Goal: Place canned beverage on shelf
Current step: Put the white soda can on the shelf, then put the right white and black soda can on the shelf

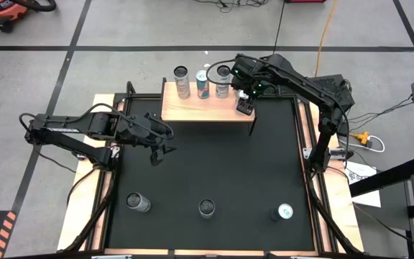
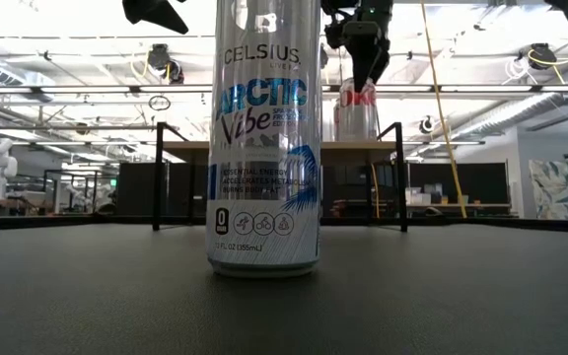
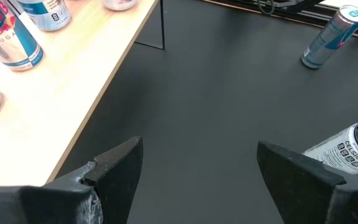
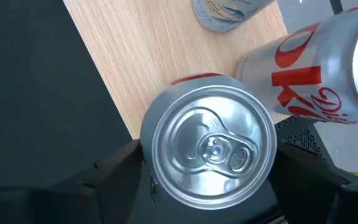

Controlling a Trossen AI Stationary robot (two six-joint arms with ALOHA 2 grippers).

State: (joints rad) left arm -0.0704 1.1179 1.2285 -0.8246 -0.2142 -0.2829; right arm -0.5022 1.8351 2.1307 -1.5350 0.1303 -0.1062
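Note:
The shelf is a light-wood board on thin black legs at the table's far edge. Four cans stand in a row on it. My right gripper is over the shelf's right end, near its front edge, pointing down. It is opening around a silver can with red lettering, which also shows in the low view. My left gripper is open and empty above the black mat on the left; its own view shows it too. My right gripper has the can between its two fingers, one on each side of the can's upper wall. The fingers come from above, pointing down. The can is upright, and in the low view its base is level with the shelf board.
Three more cans stand near the table's front edge: one on the left, a Celsius can in the middle and one on the right. The mat between them and the shelf is bare. Wooden strips run along the table's sides.

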